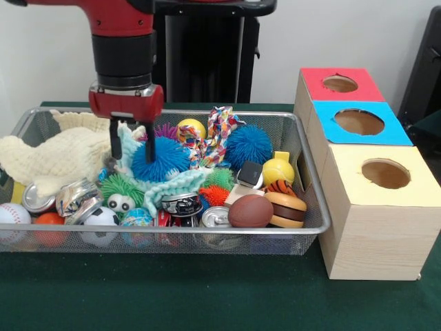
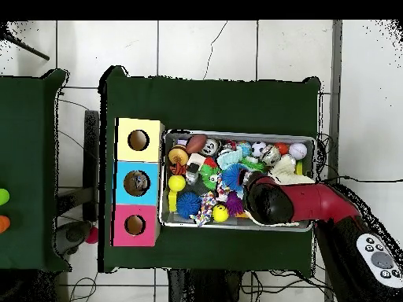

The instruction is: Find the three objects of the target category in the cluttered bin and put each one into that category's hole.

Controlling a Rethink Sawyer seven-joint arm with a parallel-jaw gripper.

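My gripper (image 1: pixel 131 148) hangs low over the left middle of the wire mesh bin (image 1: pixel 165 234). Its fingers (image 1: pixel 114 141) are open, and a pale teal plush piece (image 1: pixel 129 141) stands between them. A blue spiky ball (image 1: pixel 160 158) lies just right of the gripper. Around them lie a second blue spiky ball (image 1: pixel 248 145), a green spiky toy with eyes (image 1: pixel 120 193), drink cans (image 1: pixel 182 205), crushed cans (image 1: pixel 76 196), a soccer ball (image 1: pixel 102 219), a baseball (image 1: pixel 12 214) and a brown football (image 1: pixel 250 210). In the overhead view the arm (image 2: pixel 271 200) hides the gripper.
Right of the bin stand three wooden boxes, each with a hole: red top (image 1: pixel 341 84), blue top (image 1: pixel 358 122), yellow top (image 1: pixel 386 174). A cream knitted cloth (image 1: pixel 58 155) fills the bin's left end. A rope toy (image 1: pixel 217 134) and a burger toy (image 1: pixel 286 209) lie further right.
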